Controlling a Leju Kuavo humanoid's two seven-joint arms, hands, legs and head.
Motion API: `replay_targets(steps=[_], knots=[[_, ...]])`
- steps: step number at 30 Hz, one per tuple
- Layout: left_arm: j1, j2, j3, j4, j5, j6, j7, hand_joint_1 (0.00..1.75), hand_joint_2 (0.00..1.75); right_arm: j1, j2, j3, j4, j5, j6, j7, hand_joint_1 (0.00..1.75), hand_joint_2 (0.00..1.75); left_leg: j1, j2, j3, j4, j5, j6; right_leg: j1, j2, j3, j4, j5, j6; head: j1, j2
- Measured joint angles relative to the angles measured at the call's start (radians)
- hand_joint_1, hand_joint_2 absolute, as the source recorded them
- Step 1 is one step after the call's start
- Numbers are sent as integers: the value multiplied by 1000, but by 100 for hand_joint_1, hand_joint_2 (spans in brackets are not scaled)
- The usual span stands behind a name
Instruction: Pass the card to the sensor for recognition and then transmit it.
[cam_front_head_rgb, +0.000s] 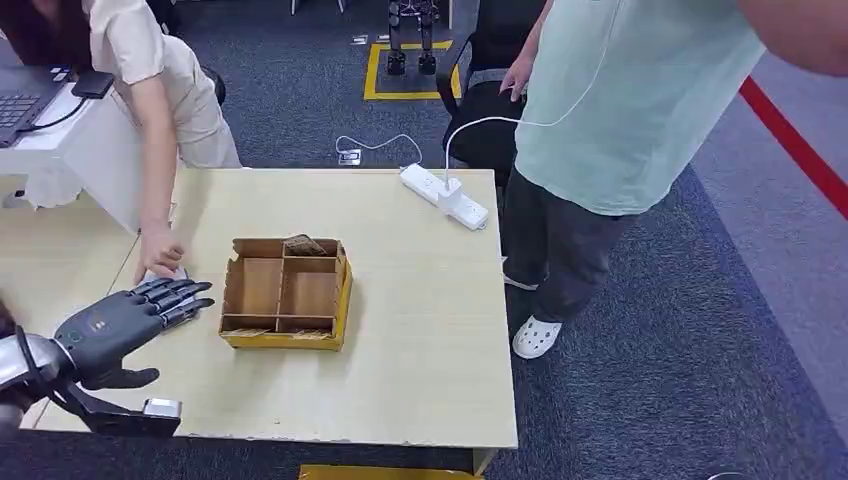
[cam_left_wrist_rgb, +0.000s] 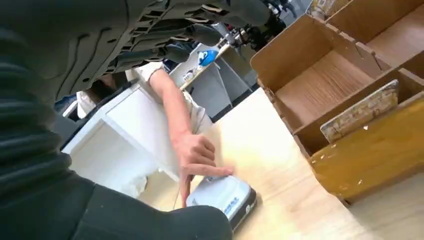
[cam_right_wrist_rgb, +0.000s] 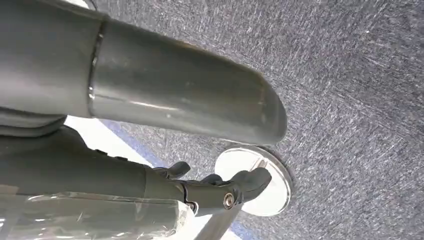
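Head view shows the left hand (cam_front_head_rgb: 125, 322) low over the table's (cam_front_head_rgb: 420, 330) left part, palm down, fingers stretched out and apart toward the cardboard organizer (cam_front_head_rgb: 285, 292); it holds nothing. Just beyond its fingertips a person's hand (cam_front_head_rgb: 160, 250) rests on the sensor (cam_front_head_rgb: 160, 275), which is mostly hidden there. Left wrist view shows the sensor (cam_left_wrist_rgb: 225, 197) plainly, a flat grey-white device on the table, with the person's fingers (cam_left_wrist_rgb: 197, 160) touching it. A card (cam_left_wrist_rgb: 361, 111) stands upright in the organizer's outer compartment. Right wrist view shows the right hand (cam_right_wrist_rgb: 220, 187) hanging over carpet, fingers stretched out, holding nothing.
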Motion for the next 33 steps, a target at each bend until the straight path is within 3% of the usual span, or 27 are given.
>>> replay_targets(steps=[7,17,26,33], knots=[[35,-51,42,0,-50,16,8,0,175,0,0,-6,0,0,-2,1,0,0,0,-1,0,0,0,0,0,-1,0,0,0,0,0,0],[66,-278,64,24,-216,95,53,0,175,4,0,-30,0,-4,-17,1,0,0,-1,-2,0,0,0,0,-1,-2,1,-1,0,0,0,0],[67,-358,52,69,-297,96,72,0,175,4,0,-32,0,5,-16,4,0,0,-1,-2,0,0,0,0,0,-2,0,-1,0,0,0,0],[62,-470,30,149,-424,198,154,0,175,7,4,-36,0,6,-20,5,0,0,-1,-2,0,0,0,0,-1,-3,1,-1,0,0,0,0]])
